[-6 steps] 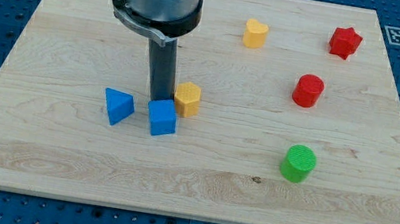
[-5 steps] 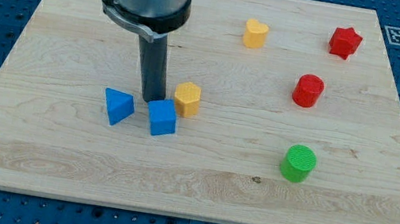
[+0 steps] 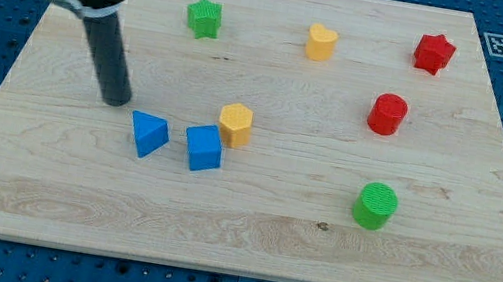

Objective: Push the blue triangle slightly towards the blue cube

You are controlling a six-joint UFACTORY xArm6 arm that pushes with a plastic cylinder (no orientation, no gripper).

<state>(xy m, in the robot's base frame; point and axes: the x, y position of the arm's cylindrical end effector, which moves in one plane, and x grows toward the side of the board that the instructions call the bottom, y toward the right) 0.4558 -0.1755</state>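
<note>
The blue triangle [image 3: 147,133] lies on the wooden board left of centre. The blue cube [image 3: 203,148] sits just to its right, with a small gap between them. My tip [image 3: 116,99] rests on the board up and to the left of the blue triangle, a short way off and not touching it. The rod rises from there toward the view's top left.
A yellow hexagonal block [image 3: 235,123] touches the blue cube's upper right. A green star [image 3: 204,17], a yellow heart-like block [image 3: 322,43] and a red star [image 3: 434,52] lie near the top. A red cylinder [image 3: 387,114] and a green cylinder [image 3: 375,204] stand at the right.
My tip has moved left, from just above the blue cube to the upper left of the blue triangle. The green star, hidden before by the arm, now shows. No block has moved.
</note>
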